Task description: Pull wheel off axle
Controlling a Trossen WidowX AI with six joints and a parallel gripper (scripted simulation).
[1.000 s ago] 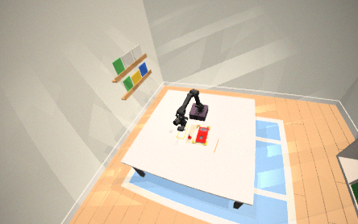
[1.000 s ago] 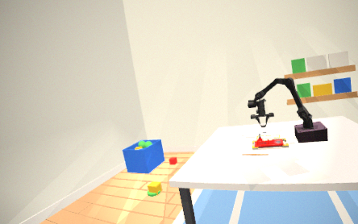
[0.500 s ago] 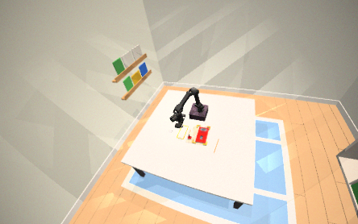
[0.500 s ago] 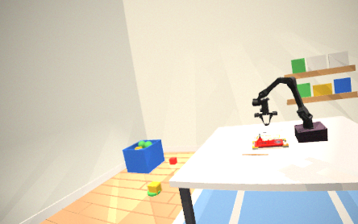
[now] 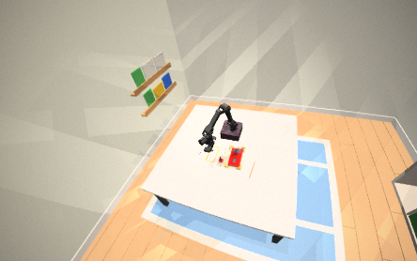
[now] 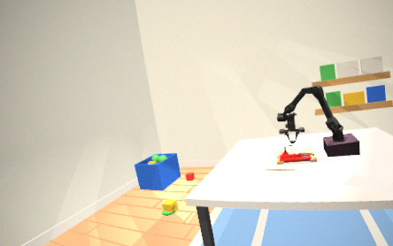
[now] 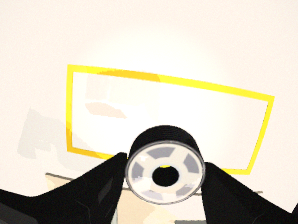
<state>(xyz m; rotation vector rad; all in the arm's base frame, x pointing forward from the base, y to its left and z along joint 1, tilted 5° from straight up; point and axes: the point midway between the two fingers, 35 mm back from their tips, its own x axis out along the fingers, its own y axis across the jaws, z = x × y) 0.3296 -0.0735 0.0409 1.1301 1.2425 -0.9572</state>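
Right now your pincer [image 7: 164, 183] is clamped on the wheel [image 7: 165, 175], its hub hole facing the wrist camera, and carries it above the table [image 5: 263, 188], already off the axle. The yellow-outlined marked area [image 7: 166, 112] lies just ahead, toward 12 o'clock in the wrist view, with the beige surface behind at 6. I'd judge you need a short advance, then a straight descent.
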